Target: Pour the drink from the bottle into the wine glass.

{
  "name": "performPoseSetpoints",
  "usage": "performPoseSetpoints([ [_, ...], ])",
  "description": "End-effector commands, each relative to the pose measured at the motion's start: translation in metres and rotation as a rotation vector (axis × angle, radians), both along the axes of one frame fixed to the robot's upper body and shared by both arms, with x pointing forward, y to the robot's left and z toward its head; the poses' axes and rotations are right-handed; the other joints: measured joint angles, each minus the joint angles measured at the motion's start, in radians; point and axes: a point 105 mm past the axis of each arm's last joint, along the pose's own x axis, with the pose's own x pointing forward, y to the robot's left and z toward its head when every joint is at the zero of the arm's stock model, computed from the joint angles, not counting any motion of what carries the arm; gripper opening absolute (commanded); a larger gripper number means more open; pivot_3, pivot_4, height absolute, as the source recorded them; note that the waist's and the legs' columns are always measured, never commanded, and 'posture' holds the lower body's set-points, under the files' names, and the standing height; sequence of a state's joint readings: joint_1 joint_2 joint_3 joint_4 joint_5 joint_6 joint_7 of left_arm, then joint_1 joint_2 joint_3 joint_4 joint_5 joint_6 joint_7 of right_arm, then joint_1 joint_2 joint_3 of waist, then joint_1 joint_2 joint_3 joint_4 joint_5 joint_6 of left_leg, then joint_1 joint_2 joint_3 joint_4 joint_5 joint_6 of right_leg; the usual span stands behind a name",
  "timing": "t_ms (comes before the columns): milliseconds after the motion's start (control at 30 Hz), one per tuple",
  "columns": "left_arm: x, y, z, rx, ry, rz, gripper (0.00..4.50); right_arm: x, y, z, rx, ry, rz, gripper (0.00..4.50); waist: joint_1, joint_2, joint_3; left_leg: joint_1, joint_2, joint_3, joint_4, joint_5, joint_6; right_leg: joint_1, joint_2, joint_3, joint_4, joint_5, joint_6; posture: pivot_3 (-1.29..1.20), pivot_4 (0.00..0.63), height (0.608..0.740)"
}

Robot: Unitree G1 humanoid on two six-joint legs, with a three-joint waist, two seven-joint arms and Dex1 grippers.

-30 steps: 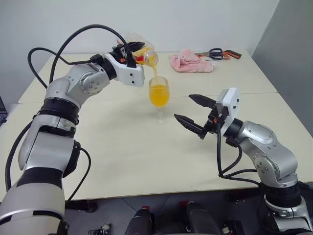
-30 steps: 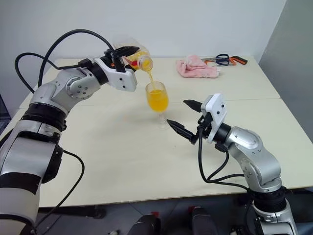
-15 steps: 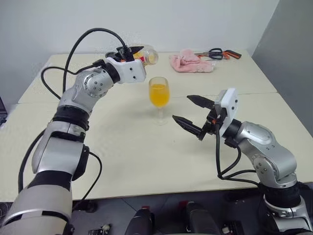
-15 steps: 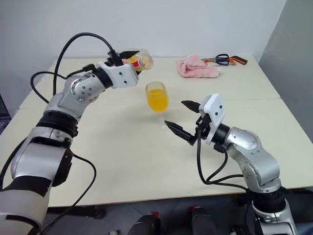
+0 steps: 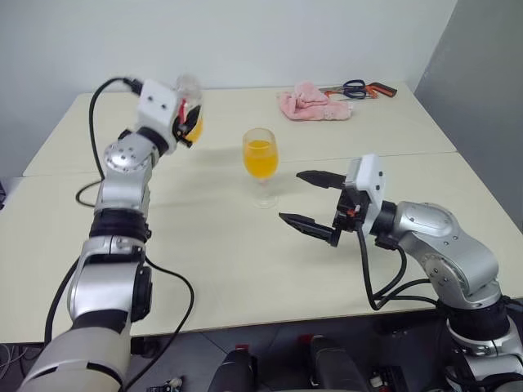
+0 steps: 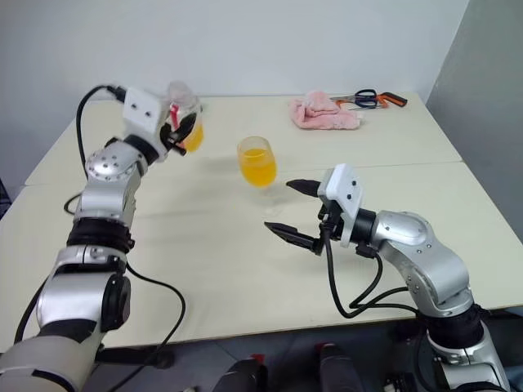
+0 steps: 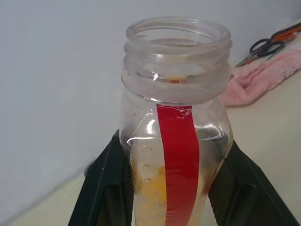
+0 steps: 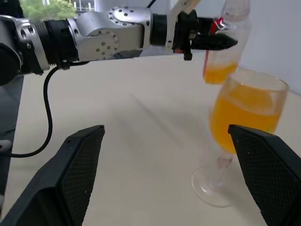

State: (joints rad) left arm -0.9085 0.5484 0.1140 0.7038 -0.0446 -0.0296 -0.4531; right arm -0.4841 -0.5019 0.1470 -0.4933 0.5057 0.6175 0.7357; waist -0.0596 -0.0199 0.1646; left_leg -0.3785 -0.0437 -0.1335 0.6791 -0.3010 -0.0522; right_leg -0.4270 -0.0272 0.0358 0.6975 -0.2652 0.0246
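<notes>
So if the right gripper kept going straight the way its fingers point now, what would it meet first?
Probably nothing soon: the right gripper, open, points across the table, passing just in front of the wine glass. Depth is unclear, so its far finger might clip the foot.

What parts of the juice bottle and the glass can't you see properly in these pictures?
- Bottle: in the left wrist view its bottom is cut off by the edge, and the left gripper's fingers cover its sides.
- Bottle top: cut off in the right wrist view.
- Wine glass: its foot runs behind a finger of the right gripper.
</notes>
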Motion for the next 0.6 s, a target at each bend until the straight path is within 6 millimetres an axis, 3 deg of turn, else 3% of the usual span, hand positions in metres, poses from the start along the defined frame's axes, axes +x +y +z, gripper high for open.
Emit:
performPoseSetpoints([
  [33,-0.014,0.023,0.013,-0.145,-0.022,0.061,1.66,-0.001,0.01,0.001,-0.029,-0.013,0.032,4.5,0.002,0.0,0.0,0.0,0.0,0.0,0.0,0.0,0.0,0.0,0.0,0.0,0.0,0.0,0.0,0.0,0.15,0.74],
  [267,-0.033,0.046,-0.017,-0.324,0.093,0.143,1.66,0.009,0.026,0.0,-0.066,0.016,0.049,4.5,0.009,-0.001,-0.001,0.0,-0.001,-0.001,0.001,0.001,-0.001,0.0,-0.002,0.001,0.0,0.0,0.0,0.0,0.15,0.74],
  [600,-0.045,0.053,-0.044,-0.4,0.216,0.164,1.66,0.003,0.043,-0.004,-0.106,0.024,0.095,4.5,0.012,-0.002,-0.001,0.0,0.0,-0.002,0.0,0.001,-0.001,0.0,-0.002,0.001,0.0,0.0,0.0,0.0,0.15,0.74],
])
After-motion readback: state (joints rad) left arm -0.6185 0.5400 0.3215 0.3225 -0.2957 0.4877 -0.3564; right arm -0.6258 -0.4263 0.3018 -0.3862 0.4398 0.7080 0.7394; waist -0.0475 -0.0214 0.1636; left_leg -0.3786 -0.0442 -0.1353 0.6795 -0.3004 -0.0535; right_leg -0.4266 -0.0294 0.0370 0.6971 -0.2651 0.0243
